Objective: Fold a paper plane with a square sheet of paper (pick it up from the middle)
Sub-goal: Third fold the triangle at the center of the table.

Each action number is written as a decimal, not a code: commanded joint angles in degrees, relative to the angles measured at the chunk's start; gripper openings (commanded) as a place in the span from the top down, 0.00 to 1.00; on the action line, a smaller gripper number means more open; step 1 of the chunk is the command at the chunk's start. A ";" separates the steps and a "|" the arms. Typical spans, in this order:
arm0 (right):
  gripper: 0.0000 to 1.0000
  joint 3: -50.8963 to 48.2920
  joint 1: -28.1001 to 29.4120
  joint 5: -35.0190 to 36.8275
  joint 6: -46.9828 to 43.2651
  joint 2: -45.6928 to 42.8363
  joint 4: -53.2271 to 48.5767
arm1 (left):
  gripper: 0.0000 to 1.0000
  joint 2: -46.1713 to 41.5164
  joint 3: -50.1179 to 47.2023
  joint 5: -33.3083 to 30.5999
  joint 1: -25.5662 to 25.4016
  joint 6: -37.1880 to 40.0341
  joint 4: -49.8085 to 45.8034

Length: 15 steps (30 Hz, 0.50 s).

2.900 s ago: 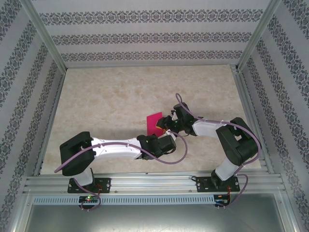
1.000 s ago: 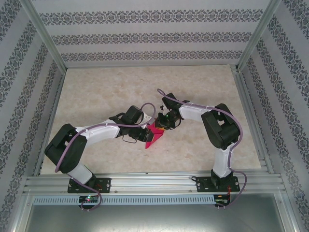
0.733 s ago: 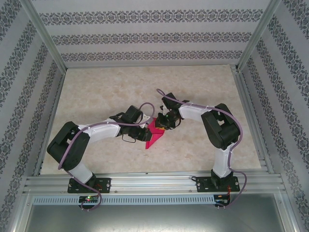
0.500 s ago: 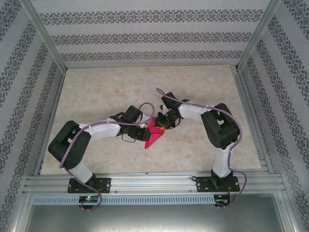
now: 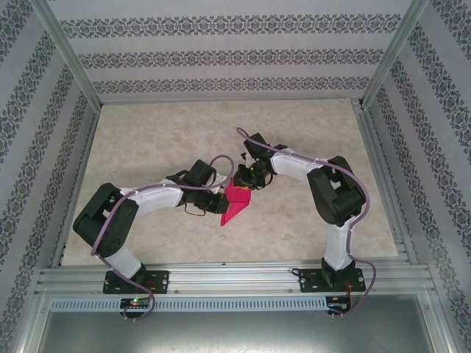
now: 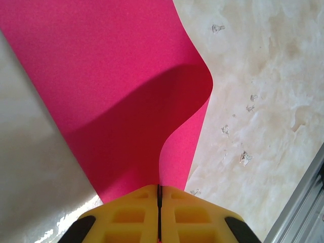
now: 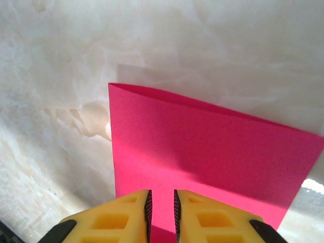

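Note:
The square sheet of paper [image 5: 237, 204] is magenta-pink and lies on the marble table [image 5: 162, 140] between my two arms. In the left wrist view the paper [image 6: 116, 86] curls up from the table, and its near edge runs into my left gripper [image 6: 159, 188], whose yellow jaws are pressed together on it. From above, that left gripper [image 5: 223, 204] sits at the sheet's left side. My right gripper [image 5: 246, 182] is at the sheet's far right corner. Its jaws [image 7: 161, 195] stand a narrow gap apart over the far part of the paper, holding nothing.
Patterned walls and an aluminium frame [image 5: 221, 278] close in the table on all sides. A frame rail [image 6: 304, 212] shows at the lower right of the left wrist view. Bare table lies behind and to both sides of the arms.
My left jaws have closed fully on the paper's edge. The right gripper has shifted slightly toward the back of the table. The sheet stays in place.

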 commanded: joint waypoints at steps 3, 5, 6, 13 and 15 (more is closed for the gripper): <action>0.81 2.16 0.98 4.11 -2.60 2.90 -4.56 | 0.90 0.95 1.80 -0.91 0.71 2.07 -1.97; 0.82 2.73 1.15 4.55 -3.57 3.78 -5.38 | 0.91 1.26 2.37 -1.07 0.69 2.52 -2.55; 0.83 2.93 1.24 4.75 -4.11 3.98 -5.78 | 0.91 1.45 2.60 -1.24 0.79 2.77 -2.89; 0.84 3.76 1.51 4.34 -7.63 5.35 -6.59 | 0.91 2.16 3.98 -2.12 0.89 3.75 -4.54; 0.84 4.02 1.51 4.05 -7.87 5.48 -6.79 | 0.90 2.43 4.19 -2.44 0.91 3.83 -4.55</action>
